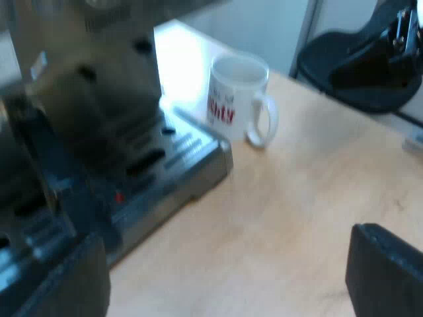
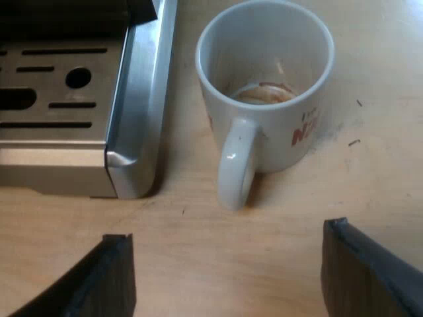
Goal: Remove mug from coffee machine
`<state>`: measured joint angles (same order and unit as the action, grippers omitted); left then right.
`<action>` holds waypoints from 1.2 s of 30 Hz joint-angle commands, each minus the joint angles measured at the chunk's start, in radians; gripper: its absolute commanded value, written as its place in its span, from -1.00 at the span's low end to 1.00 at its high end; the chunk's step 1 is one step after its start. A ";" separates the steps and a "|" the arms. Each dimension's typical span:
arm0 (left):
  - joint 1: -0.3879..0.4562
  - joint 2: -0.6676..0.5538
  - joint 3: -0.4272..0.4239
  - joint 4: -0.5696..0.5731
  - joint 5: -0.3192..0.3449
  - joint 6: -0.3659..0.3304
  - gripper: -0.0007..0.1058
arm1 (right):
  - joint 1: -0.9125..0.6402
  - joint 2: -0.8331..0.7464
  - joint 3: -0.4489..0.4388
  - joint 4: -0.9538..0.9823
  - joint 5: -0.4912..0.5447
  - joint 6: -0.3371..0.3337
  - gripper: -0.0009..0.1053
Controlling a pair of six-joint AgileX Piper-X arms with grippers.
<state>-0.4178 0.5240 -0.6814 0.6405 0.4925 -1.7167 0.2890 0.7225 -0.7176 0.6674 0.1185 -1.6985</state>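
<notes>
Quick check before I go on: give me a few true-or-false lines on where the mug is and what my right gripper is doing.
1. The mug stands on the machine's drip tray. False: it stands on the table, beside the tray.
2. The mug is upright. True.
3. The right gripper is shut on the mug. False: its fingers are open, short of the mug, and hold nothing.
4. The mug is white with red lettering. True.

The table [image 2: 198, 264] is light wood. A white mug [image 2: 264, 139] stands upright on it, just beside the coffee machine [image 2: 139, 99]. The machine sits on the table too.
</notes>
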 commanded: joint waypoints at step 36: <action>0.357 -0.056 -0.197 0.304 -0.075 0.016 0.65 | -0.308 0.008 -0.178 0.124 -0.098 -0.111 0.18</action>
<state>-0.0586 0.4784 -0.8726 0.9386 0.4295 -1.7056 -0.0121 0.7656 -0.8844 0.7880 0.0349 -1.7668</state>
